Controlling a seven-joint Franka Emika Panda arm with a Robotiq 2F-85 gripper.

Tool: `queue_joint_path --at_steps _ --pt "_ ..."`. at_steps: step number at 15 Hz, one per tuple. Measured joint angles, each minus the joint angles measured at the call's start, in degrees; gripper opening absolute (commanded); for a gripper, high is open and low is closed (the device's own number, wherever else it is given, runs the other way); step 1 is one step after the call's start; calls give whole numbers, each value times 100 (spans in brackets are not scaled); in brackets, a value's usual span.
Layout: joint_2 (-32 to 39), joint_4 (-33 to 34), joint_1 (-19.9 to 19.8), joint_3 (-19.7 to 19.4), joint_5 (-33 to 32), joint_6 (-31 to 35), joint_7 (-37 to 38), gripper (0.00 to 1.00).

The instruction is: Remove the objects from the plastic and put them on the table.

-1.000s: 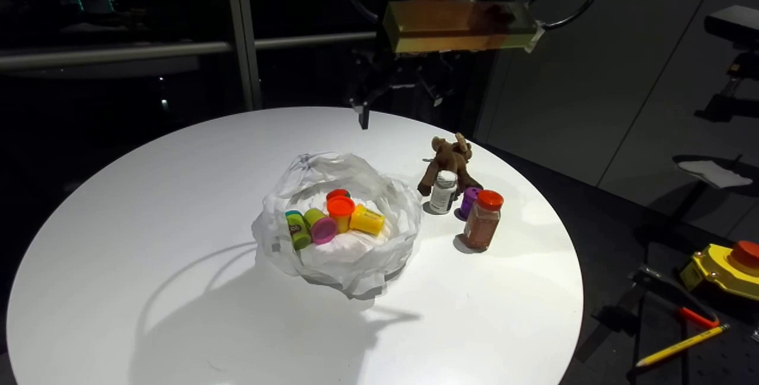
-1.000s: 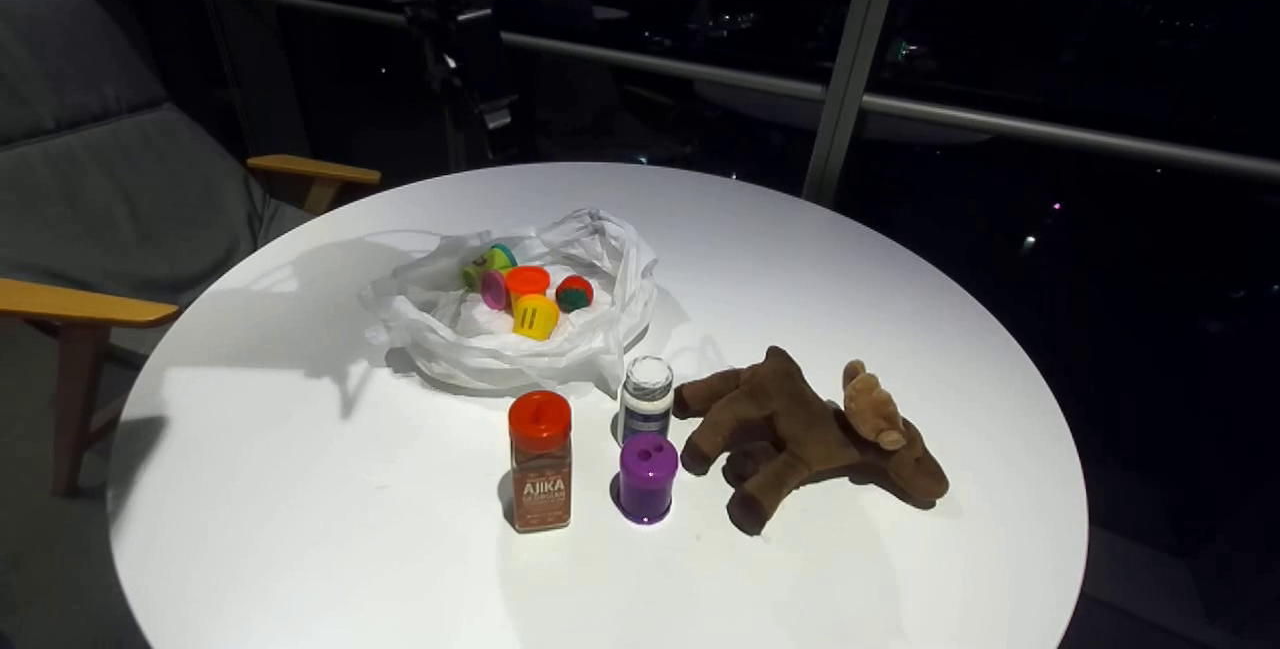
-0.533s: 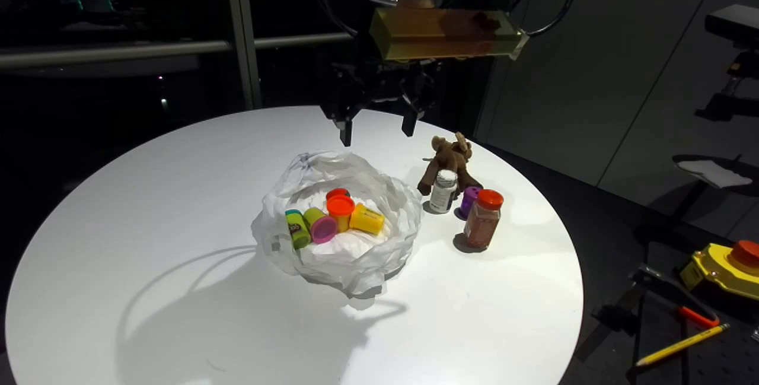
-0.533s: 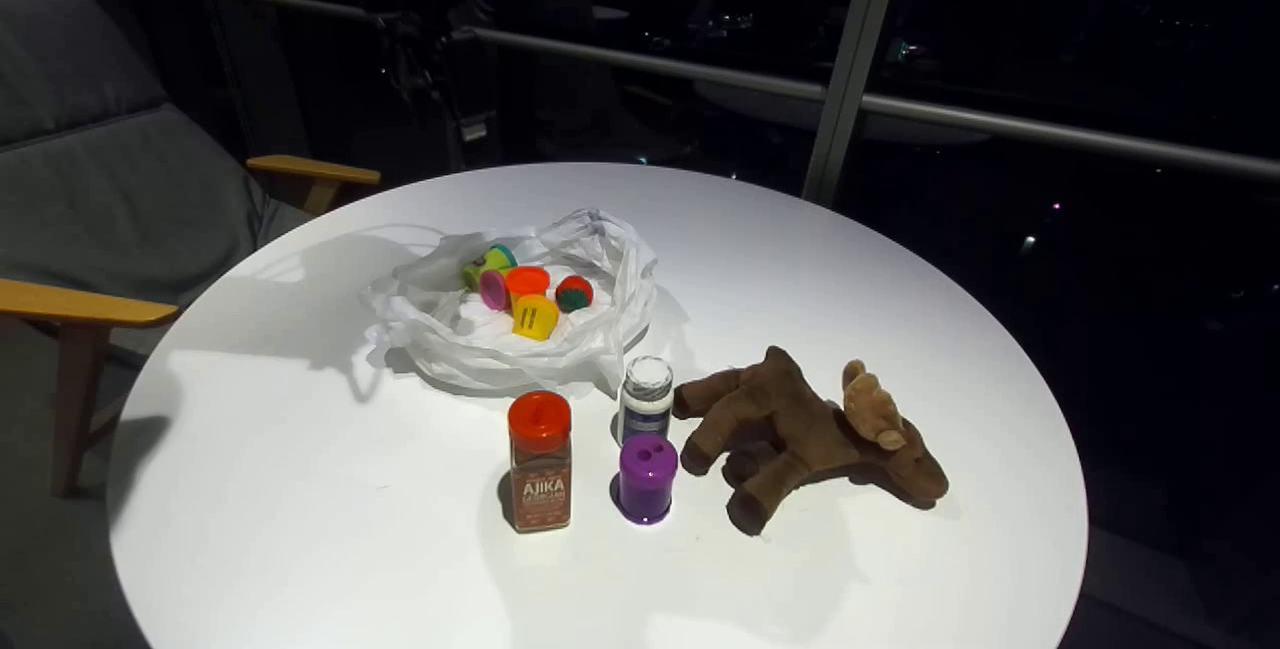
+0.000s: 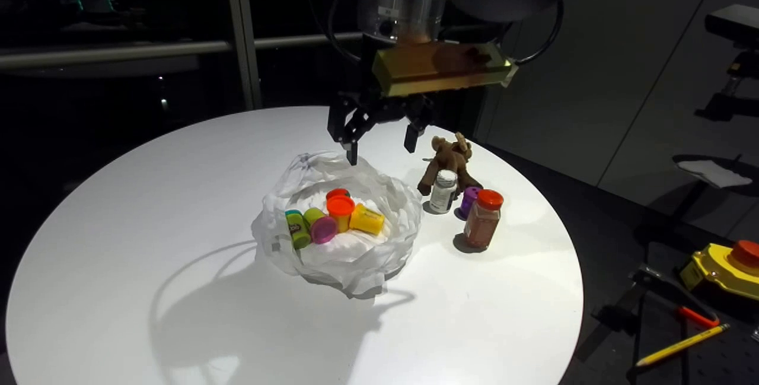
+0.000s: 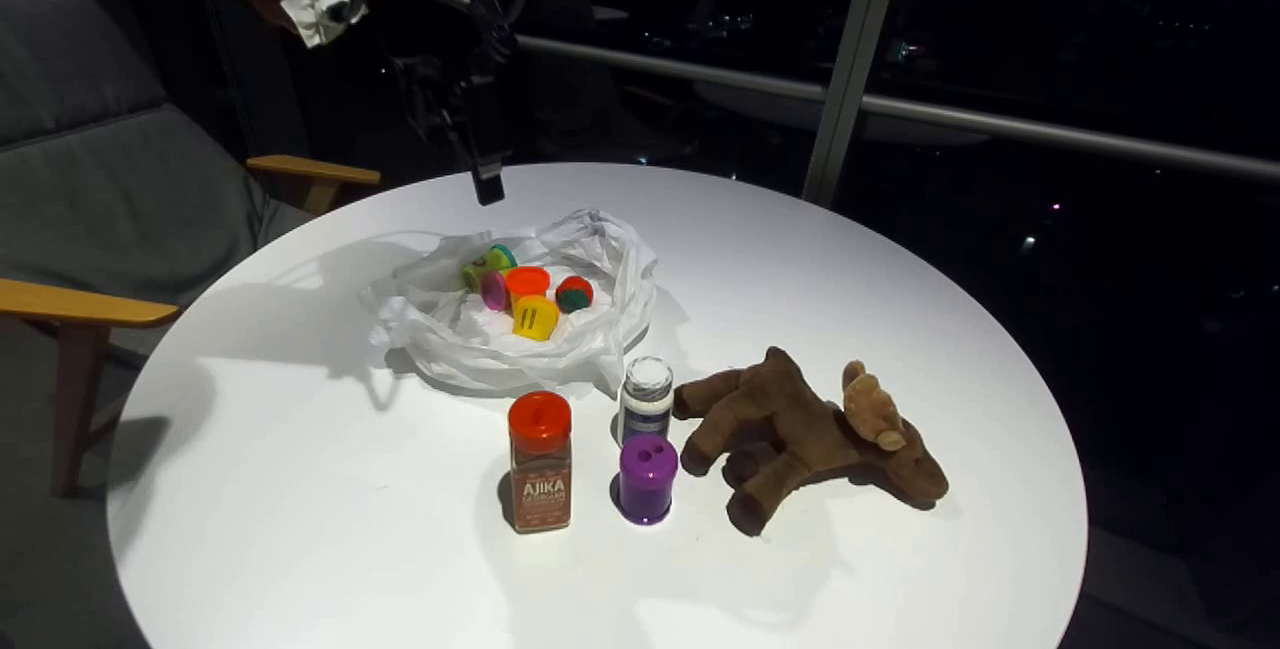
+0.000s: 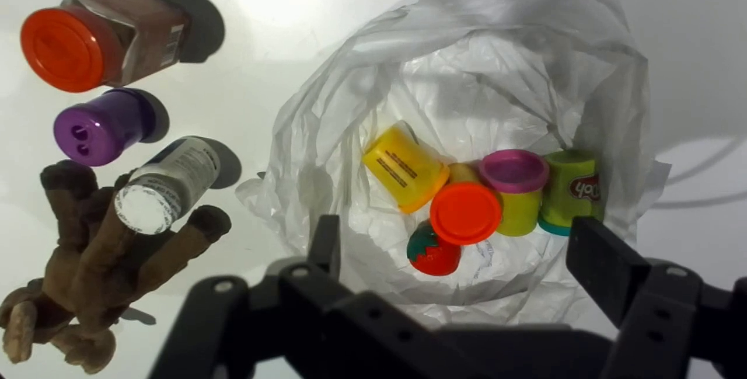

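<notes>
gripper (image 5: pixel 381 151) spread wide, empty, near the far rim of the plastic bag (image 5: pixel 350 269); a dive now could snag it, toppling tubs (image 5: pixel 341 216).

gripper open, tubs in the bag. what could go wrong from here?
1. Snag: the bag has a loose, crumpled rim; the gripper could catch it and drag the lot.
2. Double grab: almost no gap shows between the purple-lidded tub and the green tub.
3. Knock-over: the red-capped jar stands upright outside the bag; placing things nearby might topple it.
</notes>
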Motion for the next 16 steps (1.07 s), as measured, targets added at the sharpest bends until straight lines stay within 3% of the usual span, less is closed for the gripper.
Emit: queue_joint_path --at_steps 7,16 --pt "1107 142 114 -257 -295 1151 -509 100" --pt "2070 699 908 -1144 -356 1630 -883 100"
